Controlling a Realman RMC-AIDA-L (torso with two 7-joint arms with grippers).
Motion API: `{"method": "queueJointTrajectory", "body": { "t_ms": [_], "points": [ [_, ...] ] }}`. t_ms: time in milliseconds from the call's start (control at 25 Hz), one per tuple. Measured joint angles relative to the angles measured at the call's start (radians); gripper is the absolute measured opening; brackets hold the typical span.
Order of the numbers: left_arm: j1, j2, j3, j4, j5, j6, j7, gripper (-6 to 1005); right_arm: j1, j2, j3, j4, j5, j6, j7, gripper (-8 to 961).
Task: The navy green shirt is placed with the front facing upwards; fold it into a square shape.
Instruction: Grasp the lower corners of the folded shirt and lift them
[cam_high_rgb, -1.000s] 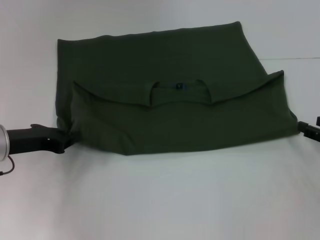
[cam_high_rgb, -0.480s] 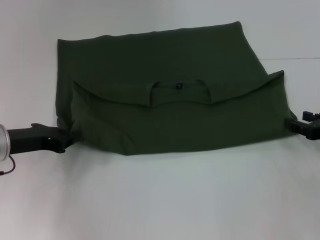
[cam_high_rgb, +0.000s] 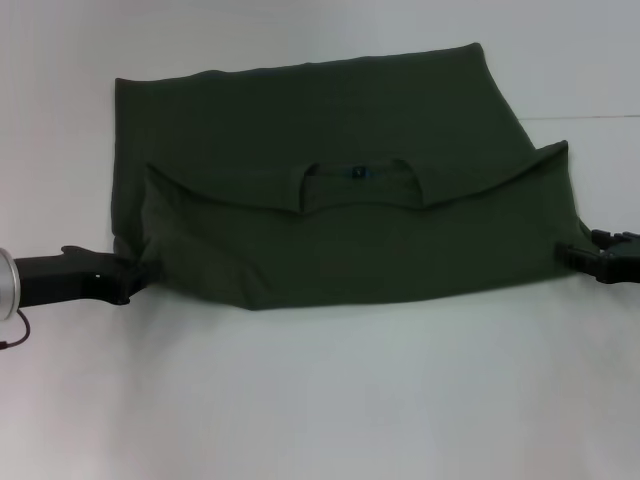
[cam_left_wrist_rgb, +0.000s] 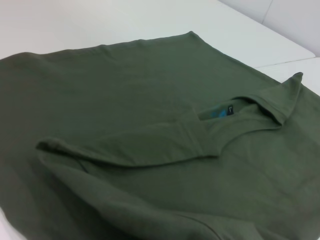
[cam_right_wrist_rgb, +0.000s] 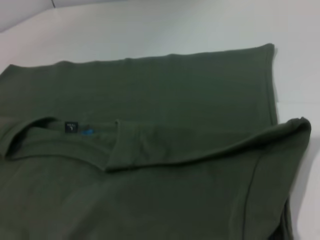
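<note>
1. Head view: the shirt (cam_high_rgb: 340, 215) lies on a plain white table (cam_high_rgb: 320, 400), spread wide across the middle. Its near half is doubled over the far half, so the round collar (cam_high_rgb: 360, 185) with its small blue label (cam_high_rgb: 358, 172) sits mid-garment, facing up. The folded layer's two upper corners stick out as points on either side. The label bears a small letter L.

2. Head view, the arms: the left gripper (cam_high_rgb: 140, 275) lies low on the table at the shirt's near left corner, its tip against the cloth edge; whether it is wide, narrow or pinching fabric cannot be told. The right gripper (cam_high_rgb: 575, 258) reaches in from the right edge and meets the shirt's near right corner; its fingers are open. Nothing else stands on the table.

3. Left wrist view: the shirt (cam_left_wrist_rgb: 150, 140) fills nearly the whole picture, a matte, finely knit olive cotton. The folded layer forms a soft raised ridge, and the collar (cam_left_wrist_rgb: 235, 112) opens beyond it with the label (cam_left_wrist_rgb: 222, 112) inside. A strip of white table (cam_left_wrist_rgb: 125, 20) runs past the far hem. This arm's own fingers do not show.

4. Right wrist view: the shirt (cam_right_wrist_rgb: 150, 150) again covers most of the picture, with the ribbed collar (cam_right_wrist_rgb: 55, 135), the label (cam_right_wrist_rgb: 75, 128) and a stitched sleeve hem along one side. White table (cam_right_wrist_rgb: 175, 25) lies beyond. No fingers show.
</note>
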Motion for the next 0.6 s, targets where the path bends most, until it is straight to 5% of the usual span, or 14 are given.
{"method": "queueJointTrajectory", "body": {
  "t_ms": [440,600],
  "points": [
    [-0.001,0.001,0.0,0.0,0.0,-0.002,0.001,63,0.008,0.0,0.0,-0.006,-0.021,0.012,0.006,467],
    [-0.001,0.001,0.001,0.0,0.0,-0.002,0.005,63,0.008,0.0,0.0,-0.006,-0.021,0.007,0.009,312]
  ]
}}
